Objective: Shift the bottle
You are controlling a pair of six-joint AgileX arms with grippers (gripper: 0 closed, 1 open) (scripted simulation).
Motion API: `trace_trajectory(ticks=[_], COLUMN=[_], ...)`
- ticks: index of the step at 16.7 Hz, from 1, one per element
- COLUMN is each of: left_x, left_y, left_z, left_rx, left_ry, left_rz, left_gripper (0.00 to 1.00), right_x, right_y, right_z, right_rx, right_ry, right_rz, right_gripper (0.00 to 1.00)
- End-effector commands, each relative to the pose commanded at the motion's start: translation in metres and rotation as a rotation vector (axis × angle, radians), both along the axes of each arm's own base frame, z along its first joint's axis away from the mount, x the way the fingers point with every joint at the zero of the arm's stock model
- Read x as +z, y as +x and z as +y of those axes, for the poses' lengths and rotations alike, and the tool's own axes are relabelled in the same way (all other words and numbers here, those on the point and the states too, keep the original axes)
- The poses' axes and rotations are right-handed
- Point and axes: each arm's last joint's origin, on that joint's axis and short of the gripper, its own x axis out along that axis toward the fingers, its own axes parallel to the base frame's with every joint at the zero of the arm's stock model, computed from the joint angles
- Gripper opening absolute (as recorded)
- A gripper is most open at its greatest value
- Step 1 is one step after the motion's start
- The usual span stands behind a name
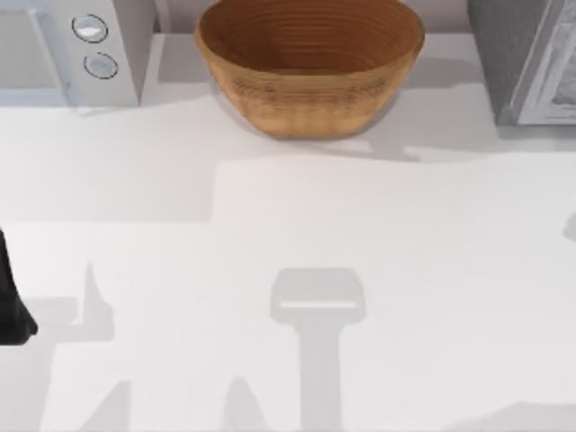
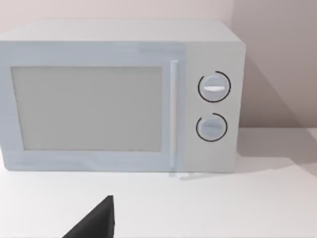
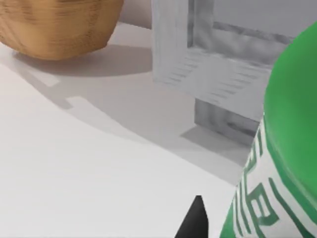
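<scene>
Closest to me in my right wrist view is the bottle, bright green with a white-lettered label, sitting right up against the camera and just beside a dark fingertip of my right gripper; whether that claw is wide, narrow or closed on the bottle I cannot tell, since a single tip is all I get of it. Past the bottle the white table runs out to a grey framed appliance and, farther off, the wicker bowl. My left wrist view gives me something different: a dark fingertip of my left gripper low over the table, its opening also impossible to judge, and well beyond it a white microwave with two round dials facing the camera. From the top view I see my left arm as a dark shape at the table's left edge. At the far side of the table the wicker bowl stands in the middle, between the microwave at the left corner and the grey appliance at the right corner.
</scene>
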Motion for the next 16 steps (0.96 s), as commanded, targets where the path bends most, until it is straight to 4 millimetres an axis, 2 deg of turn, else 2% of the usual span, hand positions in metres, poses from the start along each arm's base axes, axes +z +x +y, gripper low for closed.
trace_trajectory(ticks=[10,16], left_x=[0.0000,0.0000], left_y=[0.0000,0.0000], left_z=[0.0000,0.0000], left_rx=[0.000,0.000], left_ry=[0.000,0.000], left_rz=[0.000,0.000], left_gripper=[1.00,1.00], right_x=[0.0000,0.0000], right_y=[0.0000,0.0000], right_z=[0.0000,0.0000], right_rx=[0.000,0.000], right_ry=[0.000,0.000], right_rz=[0.000,0.000], right_gripper=[0.98,1.00])
